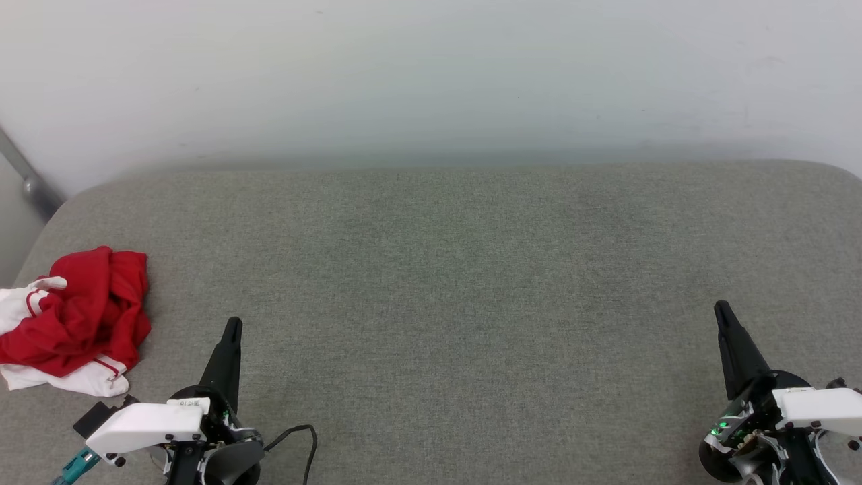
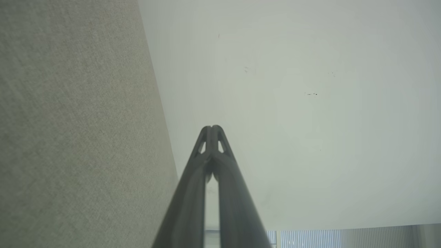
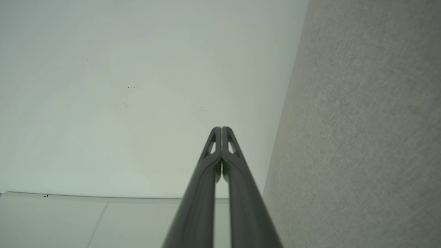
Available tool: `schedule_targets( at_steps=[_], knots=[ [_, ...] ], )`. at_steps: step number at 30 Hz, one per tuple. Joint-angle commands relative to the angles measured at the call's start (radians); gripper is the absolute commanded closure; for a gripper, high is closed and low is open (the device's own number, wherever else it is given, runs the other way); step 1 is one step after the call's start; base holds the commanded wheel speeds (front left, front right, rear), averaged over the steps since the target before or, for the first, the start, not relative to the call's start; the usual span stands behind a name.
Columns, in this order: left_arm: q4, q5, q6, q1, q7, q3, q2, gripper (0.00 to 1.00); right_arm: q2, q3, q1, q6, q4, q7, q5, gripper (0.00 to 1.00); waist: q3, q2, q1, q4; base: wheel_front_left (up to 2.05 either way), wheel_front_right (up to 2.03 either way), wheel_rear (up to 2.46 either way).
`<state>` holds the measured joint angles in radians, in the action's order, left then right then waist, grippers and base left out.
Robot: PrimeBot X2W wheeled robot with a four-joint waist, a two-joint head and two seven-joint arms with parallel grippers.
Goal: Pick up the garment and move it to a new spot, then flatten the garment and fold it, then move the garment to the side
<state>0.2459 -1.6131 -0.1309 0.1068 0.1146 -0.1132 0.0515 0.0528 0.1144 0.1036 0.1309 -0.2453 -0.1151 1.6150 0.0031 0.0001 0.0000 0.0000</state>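
Note:
The garment [image 1: 81,316], red with white sleeves, lies crumpled in a heap at the far left of the grey cushioned surface [image 1: 444,283]. My left gripper [image 1: 233,326] sits at the lower left, shut and empty, a short way to the right of the heap and apart from it. At the lower right my right gripper [image 1: 722,310] is also shut with nothing in it, far from the cloth. In the left wrist view my left gripper [image 2: 212,128] has its tips pressed together. The right wrist view shows my right gripper [image 3: 221,129] closed the same way.
A pale wall [image 1: 431,74] rises behind the surface. A grey metal bar [image 1: 27,176] slants at the far left edge. A black cable [image 1: 303,438] loops beside my left wrist. The surface's left edge runs close to the heap.

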Motion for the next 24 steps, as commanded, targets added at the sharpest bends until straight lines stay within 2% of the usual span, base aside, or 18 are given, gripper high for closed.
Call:
schedule_targets(
  at_steps=[1,18,19,24],
  knots=[
    [0.0,0.001,-0.002,0.007,0.002,-0.003,-0.002,1.0,-0.004,0.001,0.012,0.0,-0.001,-0.002,-0.006,1.0,0.0,-0.0001,0.0,0.0,0.0,0.0,0.0],
    [0.0,0.001,-0.002,0.007,0.002,-0.003,-0.002,1.0,-0.004,0.001,0.013,0.0,-0.001,-0.002,-0.006,1.0,0.0,-0.0001,0.0,0.0,0.0,0.0,0.0],
    [0.0,0.0,0.0,0.0,0.0,0.0,0.0,0.0,0.0,0.0,0.0,0.0,0.0,0.0,0.0,0.0,0.0,-0.0001,0.0,0.0,0.0,0.0,0.0],
    [0.021,0.003,0.0,-0.027,-0.011,0.01,-0.003,0.0,-0.001,-0.003,-0.028,0.0,-0.027,0.008,-0.004,0.0,0.0,-0.0001,0.0,0.0,0.0,0.0,0.0]
  ],
)
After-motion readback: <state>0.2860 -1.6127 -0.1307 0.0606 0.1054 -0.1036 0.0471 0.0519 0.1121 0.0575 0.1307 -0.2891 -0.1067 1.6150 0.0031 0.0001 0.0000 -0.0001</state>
